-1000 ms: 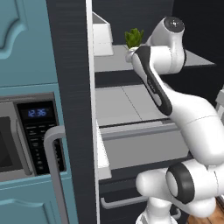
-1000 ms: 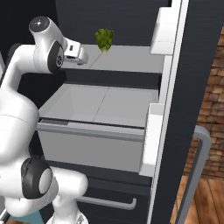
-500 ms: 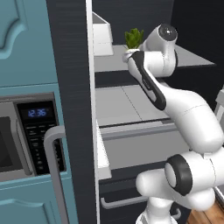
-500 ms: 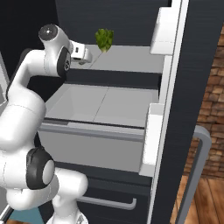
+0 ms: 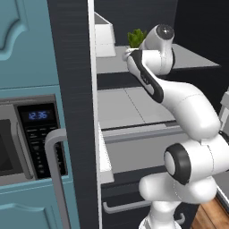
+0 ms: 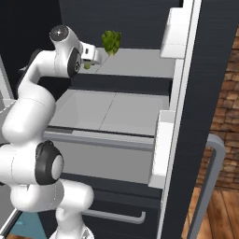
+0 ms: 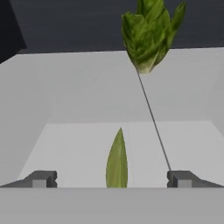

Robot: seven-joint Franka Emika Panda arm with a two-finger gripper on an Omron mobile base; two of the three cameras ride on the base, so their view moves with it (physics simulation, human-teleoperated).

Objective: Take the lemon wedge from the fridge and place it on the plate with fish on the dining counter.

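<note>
Two green items occupy the upper shelf of the fridge: a slim yellow-green sliver, taken to be the lemon wedge, lying on the shelf nearest the front edge, and a leafy green bunch standing farther back, well apart from the wedge. Gripper — released, jaws spread wide, holding nothing — is levelled at the shelf, with the wedge lying between the two fingertips and just ahead of them. Risks, as judged: the wedge lies thin and edge-on, so a close made too high or too shallow could pinch its tip and flick it deeper along the shelf; a reach pushed too far could nudge the leafy bunch; the wrist sits close to the shelf's front lip and could knock it when lowering. Surface: shelf pale grey, smooth, flat. Below the shelf — a second grey shelf and a bin, then a lower drawer with a bar handle. Beside the fridge: teal cabinets holding a microwave; on the other side, a brick wall and wood flooring.
</note>
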